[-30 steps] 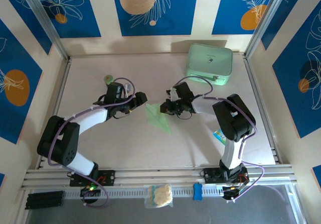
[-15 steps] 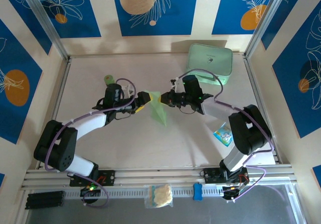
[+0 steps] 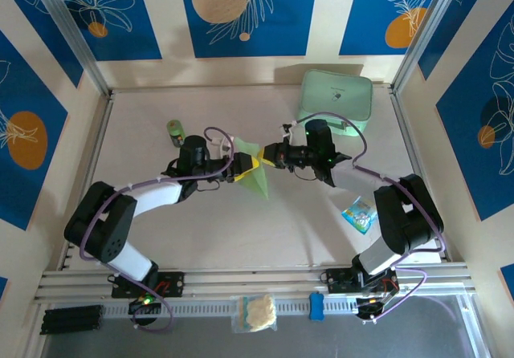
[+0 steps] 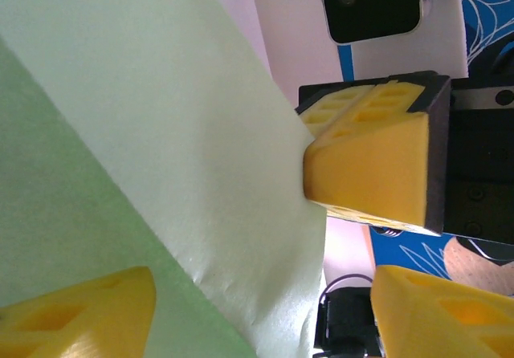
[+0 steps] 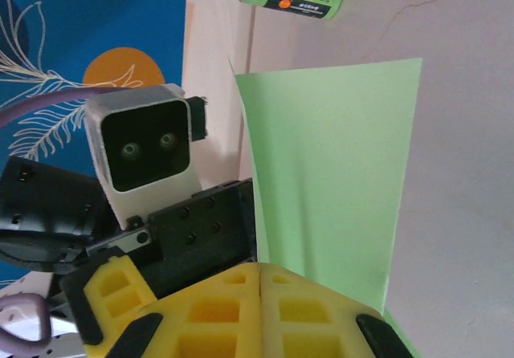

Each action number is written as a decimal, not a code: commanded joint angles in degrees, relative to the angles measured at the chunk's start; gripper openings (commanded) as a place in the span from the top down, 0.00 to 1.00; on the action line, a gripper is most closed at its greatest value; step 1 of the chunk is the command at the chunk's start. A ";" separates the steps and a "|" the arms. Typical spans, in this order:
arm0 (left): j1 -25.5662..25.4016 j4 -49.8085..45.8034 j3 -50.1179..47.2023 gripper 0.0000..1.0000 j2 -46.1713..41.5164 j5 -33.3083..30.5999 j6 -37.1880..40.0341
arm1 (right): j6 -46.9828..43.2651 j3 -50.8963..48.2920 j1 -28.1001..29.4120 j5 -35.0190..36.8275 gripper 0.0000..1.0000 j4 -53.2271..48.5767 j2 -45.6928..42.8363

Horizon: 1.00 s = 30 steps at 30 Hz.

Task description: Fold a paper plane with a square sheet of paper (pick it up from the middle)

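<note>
Surface (image 3: 161,229): one mint case (image 3: 336,101) at the back. One pale green paper sheet (image 3: 254,180), part-folded, held above mid-surface. Right claw (image 3: 263,162) clenched on its edge. Left claw (image 3: 241,168) spread, with the sheet between its fingers. Judgement: close left squarely beside right's grip before right releases. One small bottle (image 3: 174,128).

paper (image 3: 255,183) between left end effector (image 3: 241,168) and right end effector (image 3: 264,163) | case (image 3: 336,101) behind-right | bottle (image 3: 174,131) behind-left

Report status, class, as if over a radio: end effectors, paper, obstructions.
Right end effector shut on green paper. Left end effector open, straddling the paper. Green bottle stands apart.
</note>
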 commanded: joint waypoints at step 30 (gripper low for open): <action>-0.82 3.89 1.84 0.86 -0.62 -0.55 2.03 | 3.50 -3.44 -2.34 -2.96 0.84 5.20 0.18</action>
